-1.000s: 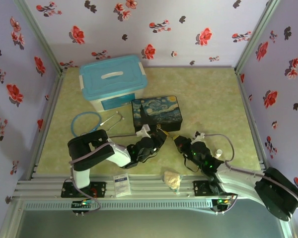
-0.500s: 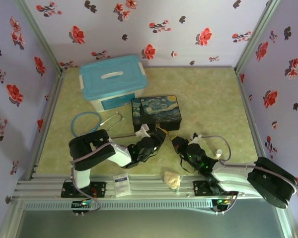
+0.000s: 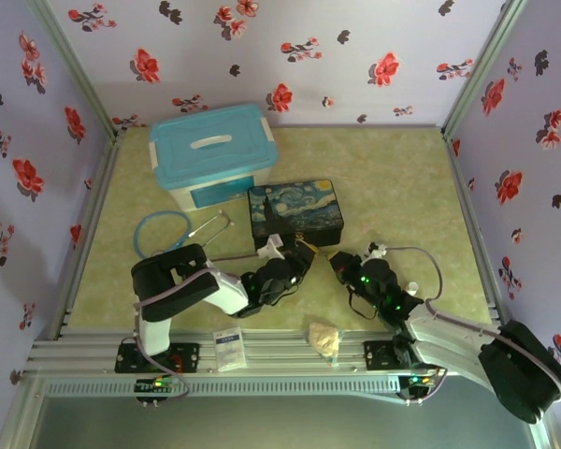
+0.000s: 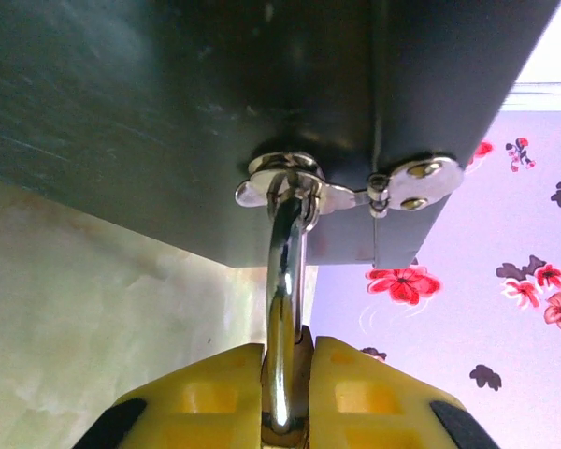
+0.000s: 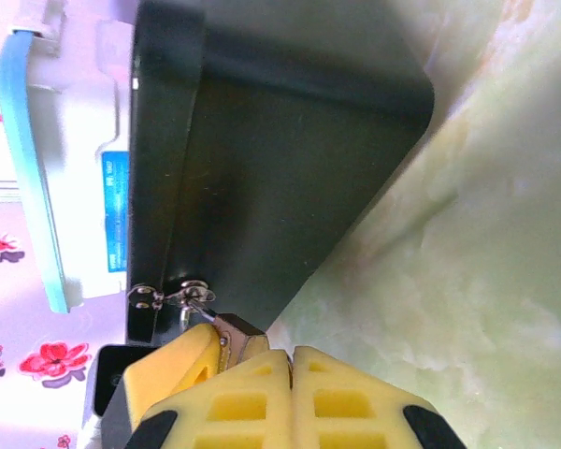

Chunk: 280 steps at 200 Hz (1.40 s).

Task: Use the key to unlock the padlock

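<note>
The brass padlock (image 4: pixel 288 412) hangs by its silver shackle (image 4: pixel 284 290) from the clasp (image 4: pixel 290 182) of the starry-night box (image 3: pixel 294 213). My left gripper (image 4: pixel 288 374) is shut on the padlock body and holds it level in front of the box. In the right wrist view the padlock (image 5: pixel 245 332) sticks out past a left finger (image 5: pixel 173 360). My right gripper (image 5: pixel 291 354) sits just right of it, pads pressed together. The key is hidden. In the top view the left gripper (image 3: pixel 294 263) and right gripper (image 3: pixel 340 266) face each other.
A blue-lidded white bin (image 3: pixel 213 150) stands behind the box. A blue stethoscope (image 3: pixel 164 232) lies at the left. A crumpled beige wrapper (image 3: pixel 323 337) and a white packet (image 3: pixel 228 349) lie by the near rail. Flowered walls close in the sides.
The right gripper edged left toward the padlock, then drew back right to about where it began. The left gripper and padlock stayed put.
</note>
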Tool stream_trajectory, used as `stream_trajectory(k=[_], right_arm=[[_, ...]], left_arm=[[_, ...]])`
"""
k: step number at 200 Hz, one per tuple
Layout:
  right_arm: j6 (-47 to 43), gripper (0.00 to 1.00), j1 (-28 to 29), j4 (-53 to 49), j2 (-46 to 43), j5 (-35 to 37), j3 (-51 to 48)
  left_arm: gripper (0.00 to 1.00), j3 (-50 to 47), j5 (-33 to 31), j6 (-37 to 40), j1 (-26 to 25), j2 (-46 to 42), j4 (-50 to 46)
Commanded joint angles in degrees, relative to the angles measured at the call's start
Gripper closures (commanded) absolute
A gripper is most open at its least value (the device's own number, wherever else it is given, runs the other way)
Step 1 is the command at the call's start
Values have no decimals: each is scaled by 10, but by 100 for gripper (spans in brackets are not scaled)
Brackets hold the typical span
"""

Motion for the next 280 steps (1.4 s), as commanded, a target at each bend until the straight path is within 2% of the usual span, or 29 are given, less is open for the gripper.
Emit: stream_trajectory(k=[1, 34, 64, 99, 116, 135, 148, 170, 188, 207, 219, 240, 262, 280], right_arm=[[-6, 100, 16, 81, 36, -71, 26], [16, 100, 39, 131, 73, -42, 32], [7, 100, 124, 56, 45, 95, 47], [39, 100, 135, 162, 70, 176, -11], [20, 100, 128, 174, 75, 158, -7], [12, 100, 72, 162, 45, 85, -27], [-12, 100, 29, 22, -21, 10, -14], [-81, 100, 25, -245, -189, 8, 13], [-90, 100, -10, -343, -314, -31, -4], [-84, 100, -75, -381, -370, -118, -32], [-97, 100, -95, -392, -378, -144, -32], [-103, 100, -103, -359, -360, -147, -26], [-131, 100, -110, -333, -287, -167, -4], [-149, 100, -123, -265, -213, -225, 7]], left_arm=[[100, 34, 65, 13, -28, 4, 76], [100, 32, 47, 12, -30, 11, 101], [100, 24, 5, 16, -44, 8, 111], [100, 32, 5, 0, -48, 13, 119], [100, 34, 7, 7, -48, 7, 118], [100, 29, 8, 9, -48, 4, 117], [100, 19, 6, 18, -45, 3, 114], [100, 3, 0, 24, -36, 12, 99], [100, -6, 4, 38, -31, 8, 71], [100, -14, -2, 54, -31, -5, 46], [100, -16, -1, 50, -29, -4, 58], [100, -11, 11, 45, -27, 6, 68], [100, -8, 11, 53, -23, 16, 51], [100, 0, 25, 66, -13, 12, 0]])
